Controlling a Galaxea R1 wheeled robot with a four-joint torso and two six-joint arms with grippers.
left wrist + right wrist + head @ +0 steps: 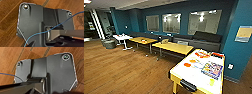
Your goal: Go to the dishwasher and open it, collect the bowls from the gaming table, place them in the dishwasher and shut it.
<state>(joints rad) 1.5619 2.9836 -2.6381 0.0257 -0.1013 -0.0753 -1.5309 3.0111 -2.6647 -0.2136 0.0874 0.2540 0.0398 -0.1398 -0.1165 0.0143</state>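
Lounge room, wood floor [121, 67], teal walls. The gaming table [197, 75] stands at lower right in the head view, close to the robot: white top, yellow sides and legs, black slot on its near end. On its top lie several things: an orange round piece [187, 64] toward the near left edge, another orange-yellow piece [193, 60] just behind it, a colourful printed sheet or box [212, 69] toward the right side, red-orange items [201, 54] at the far end. Too blurred to tell which are bowls. Judgement: the table sits off to the side and near, so the robot is likely approaching to collect from it. Beyond it, two yellow tables [170, 47] in a row, a white table [122, 37] farther left, a dark sofa [199, 40] under the windows. Dishwasher nowhere among these. Both wrist views look down at floorboards past the robot's own dark plate, which suggests arms hanging low for driving, carrying nothing visible. Left tool and right tool: cannot tell whether apart or together.
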